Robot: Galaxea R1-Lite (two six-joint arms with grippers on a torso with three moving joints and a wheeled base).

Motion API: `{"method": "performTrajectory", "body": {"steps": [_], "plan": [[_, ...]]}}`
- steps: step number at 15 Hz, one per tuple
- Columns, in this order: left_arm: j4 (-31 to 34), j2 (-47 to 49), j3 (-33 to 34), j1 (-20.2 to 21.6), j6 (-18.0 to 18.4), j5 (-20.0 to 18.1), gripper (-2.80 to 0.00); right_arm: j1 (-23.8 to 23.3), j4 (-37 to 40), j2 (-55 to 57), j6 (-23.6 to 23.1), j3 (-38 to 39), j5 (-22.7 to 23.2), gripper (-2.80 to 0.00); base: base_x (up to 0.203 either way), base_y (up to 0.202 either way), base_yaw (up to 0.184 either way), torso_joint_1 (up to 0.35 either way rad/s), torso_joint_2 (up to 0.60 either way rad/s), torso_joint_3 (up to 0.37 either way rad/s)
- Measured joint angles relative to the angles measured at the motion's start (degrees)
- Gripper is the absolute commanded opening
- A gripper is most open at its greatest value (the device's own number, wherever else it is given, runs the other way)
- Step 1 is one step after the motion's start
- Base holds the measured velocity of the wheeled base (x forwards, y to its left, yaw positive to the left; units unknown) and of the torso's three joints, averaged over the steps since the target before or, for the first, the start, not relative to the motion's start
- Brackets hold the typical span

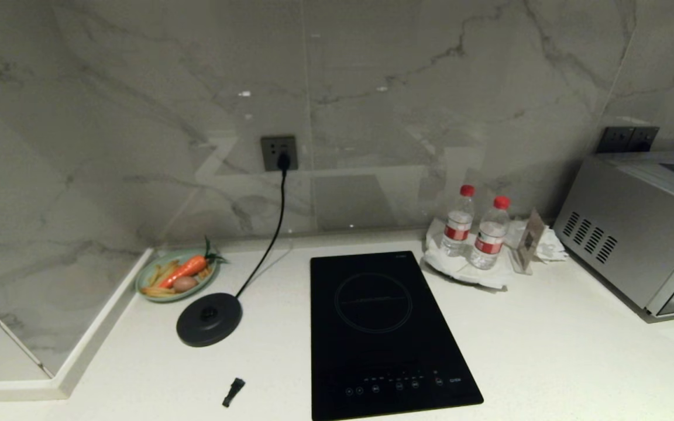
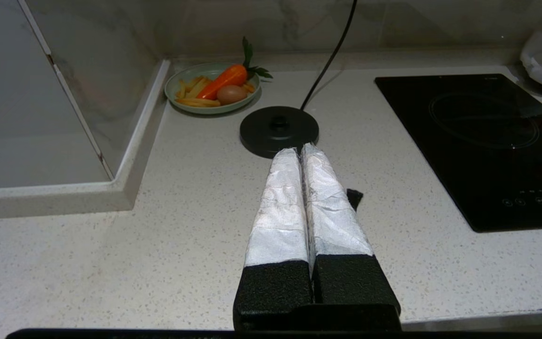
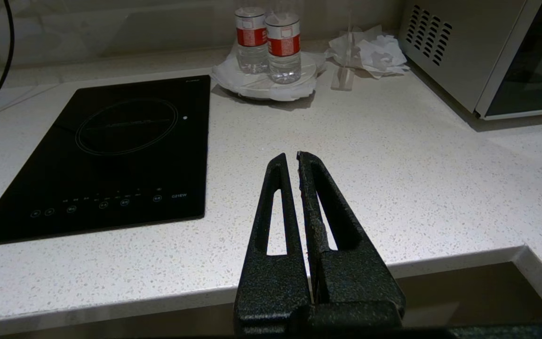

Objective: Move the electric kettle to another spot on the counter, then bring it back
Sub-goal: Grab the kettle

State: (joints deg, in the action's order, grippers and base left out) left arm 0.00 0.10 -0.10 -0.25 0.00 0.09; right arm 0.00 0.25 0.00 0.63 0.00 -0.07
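Head view: the white speckled desk (image 1: 547,351) carries a pale green plate (image 1: 176,283) in the left corner, holding a carrot (image 1: 188,268), an egg and yellow strips. Just in front of the plate lies a flat black round base (image 1: 209,318), its cord (image 1: 272,234) running up to a wall socket (image 1: 279,152). A glossy black cooktop (image 1: 381,333) is set in the middle of the desk. Behind its right corner two water bottles (image 1: 474,231) with red caps stand upright on a white plate lined with paper. A silver microwave (image 1: 635,228) fills the far right. A small black piece (image 1: 233,391) lies near the front edge. The electric kettle shows in none of the views, so its place and the way it points cannot be told; the round base is bare. Neither arm is in this view.

Left wrist view: the left gripper (image 2: 298,151), its fingers wrapped in silver tape, is clenched with nothing between them. It hangs above the desk, pointing at the round base, with the green plate beyond that.

Right wrist view: the right gripper (image 3: 291,157), bare black, is likewise pressed together and empty, over the front edge of the desk beside the cooktop, pointing toward the bottles.
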Motion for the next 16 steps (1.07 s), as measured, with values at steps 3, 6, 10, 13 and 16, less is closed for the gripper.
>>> {"method": "performTrajectory", "body": {"steps": [3, 6, 10, 13, 16], "plan": [[0.0, 0.0, 0.0, 0.0, 0.0, 0.0, -2.80, 0.0, 0.0, 0.0, 0.0, 0.0, 0.0, -2.80, 0.000, 0.000, 0.000, 0.000, 0.00, 0.000], [0.0, 0.0, 0.0, 0.0, 0.0, 0.0, -2.80, 0.0, 0.0, 0.0, 0.0, 0.0, 0.0, -2.80, 0.002, -0.006, 0.115, 0.002, 0.01, 0.001], [0.0, 0.0, 0.0, 0.0, 0.0, 0.0, -2.80, 0.0, 0.0, 0.0, 0.0, 0.0, 0.0, -2.80, -0.001, -0.007, 0.175, -0.001, 0.00, 0.004], [0.0, 0.0, 0.0, 0.0, 0.0, 0.0, -2.80, 0.0, 0.0, 0.0, 0.0, 0.0, 0.0, -2.80, -0.003, -0.007, 0.175, -0.002, 0.01, 0.008], [0.0, 0.0, 0.0, 0.0, 0.0, 0.0, -2.80, 0.0, 0.0, 0.0, 0.0, 0.0, 0.0, -2.80, -0.001, -0.010, 0.174, -0.002, 0.01, 0.003]]}}
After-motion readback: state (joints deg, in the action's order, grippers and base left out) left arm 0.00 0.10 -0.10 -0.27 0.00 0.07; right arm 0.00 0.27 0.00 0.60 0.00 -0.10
